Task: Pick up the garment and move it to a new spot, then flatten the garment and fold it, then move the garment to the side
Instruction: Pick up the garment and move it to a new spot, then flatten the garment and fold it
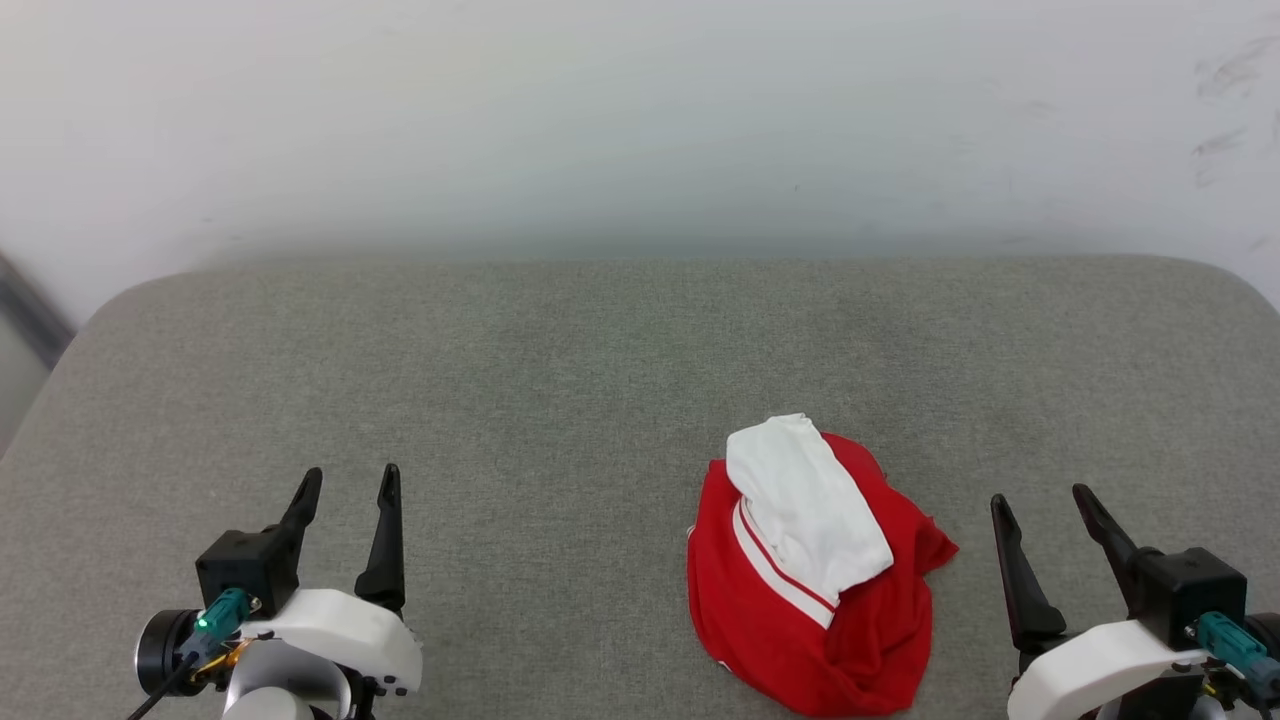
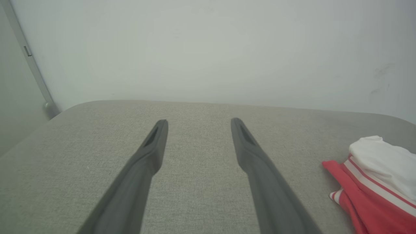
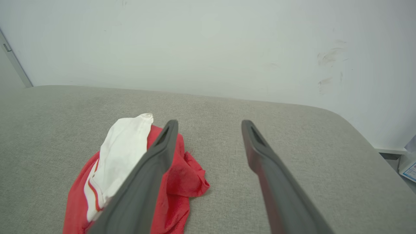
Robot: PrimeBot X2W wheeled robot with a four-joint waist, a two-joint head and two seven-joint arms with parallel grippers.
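The garment lies bunched in a heap on the grey fabric surface, right of centre and near the front edge: red cloth with a white sleeve draped over its top and red-white striped trim. It also shows as the garment at the right edge of the left wrist view and the garment at the lower left of the right wrist view. My right gripper stands open just right of the heap, apart from it. My left gripper stands open far to the left, holding nothing.
The grey padded table has rounded far corners and stands against a pale wall. A narrow vertical strip runs down the wall at the far left. A small white box sits beyond the right edge.
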